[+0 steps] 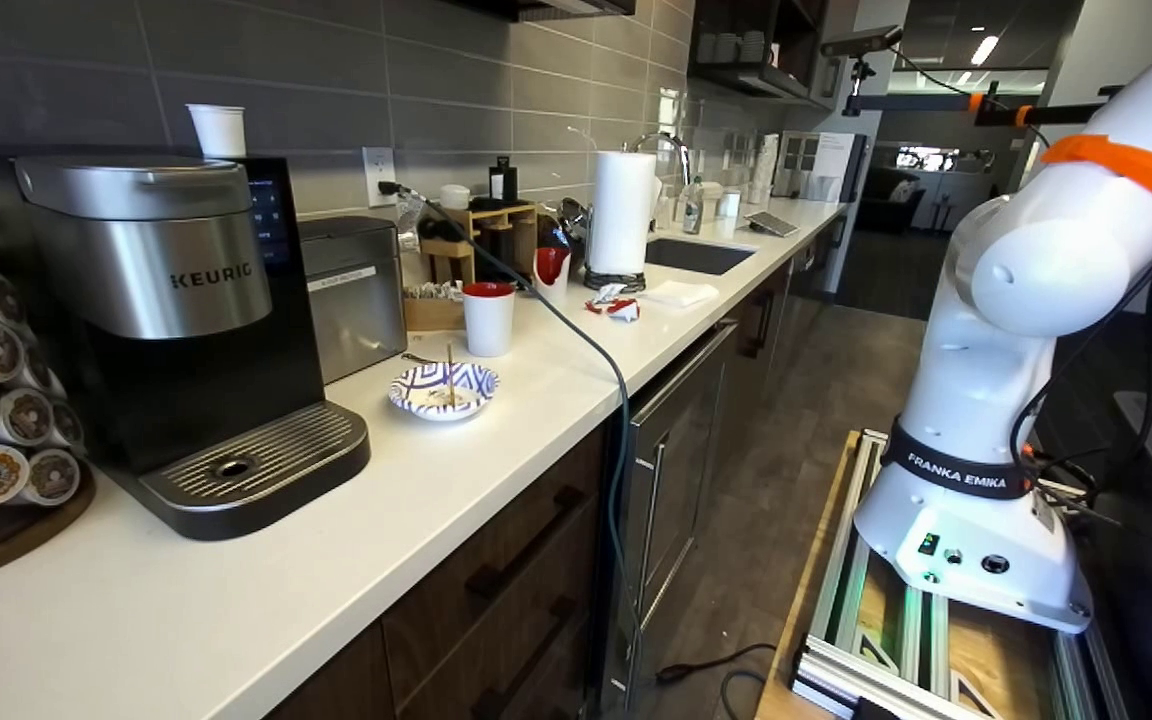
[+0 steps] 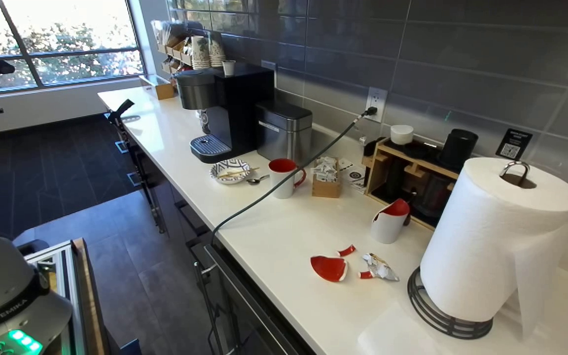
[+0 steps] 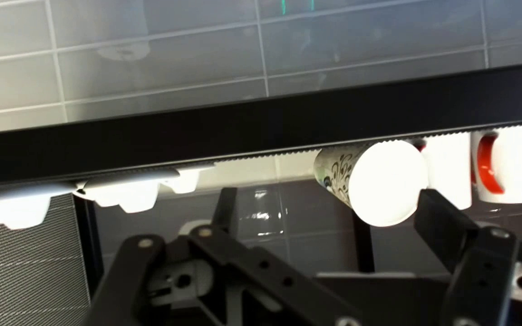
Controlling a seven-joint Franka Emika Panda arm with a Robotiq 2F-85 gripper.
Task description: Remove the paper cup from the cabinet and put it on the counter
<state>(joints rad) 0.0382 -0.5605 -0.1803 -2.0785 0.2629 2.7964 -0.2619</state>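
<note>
Evidently the job is standing at an early point: the paper cup [image 3: 340,174] is sitting inside the cabinet [image 3: 261,124], and nothing is being gripped yet. In the wrist view the jaws are standing wide apart, and the cup is showing between them, nearer to one side of the gap; whether either of them is touching it, the view is not telling. The cup is apparently lying on its side with a round white end facing outward, though glare is masking any sign of mouth or base. A white mug [image 3: 449,165] is standing just beside it, with a red-handled mug [image 3: 512,167] standing beyond.

So most of the reach is probably looking done, while closing on the cup, drawing it past the black shelf edge [image 3: 107,146], lowering it and letting go are all waiting. On the surface [image 1: 536,405], where the cup is supposed to be going, a blue-patterned bowl [image 1: 426,388] and a mug with a red interior [image 1: 489,322] are resting. The white cup [image 1: 219,132] atop the coffee maker [image 1: 156,250] is seemingly not the one being sought.
</note>
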